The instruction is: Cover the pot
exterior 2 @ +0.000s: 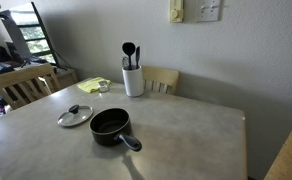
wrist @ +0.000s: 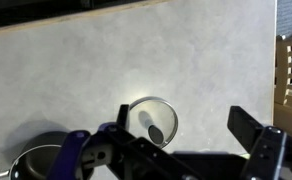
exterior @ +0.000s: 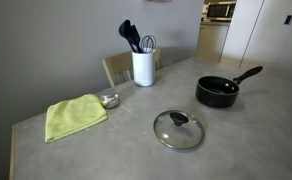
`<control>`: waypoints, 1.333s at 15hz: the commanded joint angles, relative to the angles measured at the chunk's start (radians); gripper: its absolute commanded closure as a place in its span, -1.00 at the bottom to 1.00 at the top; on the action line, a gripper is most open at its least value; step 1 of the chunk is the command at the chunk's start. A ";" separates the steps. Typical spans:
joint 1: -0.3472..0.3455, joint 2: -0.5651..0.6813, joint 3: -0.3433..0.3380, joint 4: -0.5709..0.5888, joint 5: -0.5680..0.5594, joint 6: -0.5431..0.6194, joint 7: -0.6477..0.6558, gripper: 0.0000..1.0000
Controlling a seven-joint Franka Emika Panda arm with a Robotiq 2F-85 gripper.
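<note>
Small shallow black pot (exterior: 217, 92) with a long handle, uncovered, sits on the grey table (exterior: 106, 150) near the glass lid (exterior: 177, 129). Tool (wrist: 178, 120) spread wide and empty, high over the table. Grey wall (exterior 2: 236, 60), wooden chair (exterior 2: 26, 85) alongside.

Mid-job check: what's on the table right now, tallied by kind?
pot: 1
glass lid: 1
white utensil holder: 1
yellow-green cloth: 1
small metal bowl: 1
Total: 5, leaving out the utensils standing in the holder, which are too small to count.
</note>
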 commanded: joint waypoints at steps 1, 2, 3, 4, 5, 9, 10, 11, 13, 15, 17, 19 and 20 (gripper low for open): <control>-0.003 0.207 -0.053 0.084 0.004 0.085 -0.156 -1.00; 0.005 0.259 -0.063 0.106 0.010 0.104 -0.199 -1.00; 0.012 0.299 -0.073 0.126 0.020 0.116 -0.242 -1.00; 0.016 0.329 -0.084 0.145 0.033 0.110 -0.289 -1.00; 0.016 0.337 -0.097 0.154 0.046 0.091 -0.343 -1.00; 0.001 0.334 -0.081 0.140 0.028 0.107 -0.317 -1.00; 0.002 0.334 -0.081 0.142 0.028 0.107 -0.319 -1.00; -0.001 0.340 -0.073 0.143 0.012 0.106 -0.281 -1.00; 0.004 0.401 -0.046 0.180 -0.018 0.125 -0.199 -1.00; 0.010 0.465 -0.017 0.215 -0.053 0.156 -0.121 -1.00; 0.014 0.535 0.017 0.266 -0.126 0.179 -0.017 -1.00; 0.020 0.613 0.034 0.330 -0.210 0.192 0.073 -1.00; 0.025 0.651 0.034 0.365 -0.244 0.180 0.079 -1.00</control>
